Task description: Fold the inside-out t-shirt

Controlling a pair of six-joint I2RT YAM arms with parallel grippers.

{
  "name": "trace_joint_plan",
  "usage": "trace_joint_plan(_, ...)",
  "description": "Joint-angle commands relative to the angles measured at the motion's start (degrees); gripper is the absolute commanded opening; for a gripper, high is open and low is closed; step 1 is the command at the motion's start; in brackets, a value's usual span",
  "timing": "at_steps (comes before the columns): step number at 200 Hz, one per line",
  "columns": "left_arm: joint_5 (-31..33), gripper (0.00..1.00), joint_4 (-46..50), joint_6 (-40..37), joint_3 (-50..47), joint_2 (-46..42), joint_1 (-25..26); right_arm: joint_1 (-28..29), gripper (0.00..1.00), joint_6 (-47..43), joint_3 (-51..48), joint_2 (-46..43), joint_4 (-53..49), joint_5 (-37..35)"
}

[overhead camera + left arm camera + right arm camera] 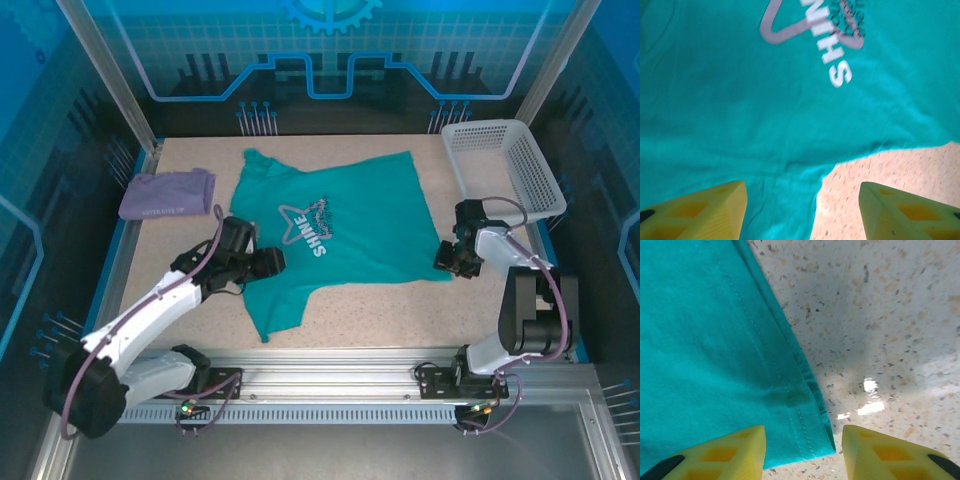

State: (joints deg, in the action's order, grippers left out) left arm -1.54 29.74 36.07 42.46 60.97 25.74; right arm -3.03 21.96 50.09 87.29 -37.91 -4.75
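Both claws hang parted and empty: the left gripper (268,262) over the teal t-shirt (350,235), seemingly by its near sleeve, the right gripper (447,258) at its right hem corner. Spread flat on the table (390,312), the cloth looks light and limp, likely best pinched at stitched edges.

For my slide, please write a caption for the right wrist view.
Open right claw over the hemmed corner of the teal t-shirt, flat on the speckled table.

Bright even light, glare patch on table (900,330), left wrist view blurred
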Motion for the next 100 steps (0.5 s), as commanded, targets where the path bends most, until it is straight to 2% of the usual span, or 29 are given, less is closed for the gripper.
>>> trace_joint_plan(1,3.2,0.62,8.6,3.1,-2.7,-3.8,1.1,-0.4,0.39,1.0,-0.5,3.1,1.2,3.6)
trace_joint_plan(16,4.6,0.63,12.0,4.5,-3.5,-5.5,2.2,-0.4,0.37,1.3,-0.6,3.4,1.1,4.2)
trace_joint_plan(41,5.8,0.63,15.5,6.7,-4.4,-6.9,4.6,-0.4,0.43,1.2,-0.5,2.1,-0.5,3.0)
trace_joint_plan(79,5.8,0.63,15.4,8.1,-5.0,-6.5,6.7,-0.7,0.46,1.2,-1.4,-2.0,-3.3,-0.6)
trace_joint_plan(100,5.7,0.64,15.4,7.7,-4.4,-5.8,7.1,-1.8,0.45,1.3,-1.9,-1.9,-3.2,0.9)
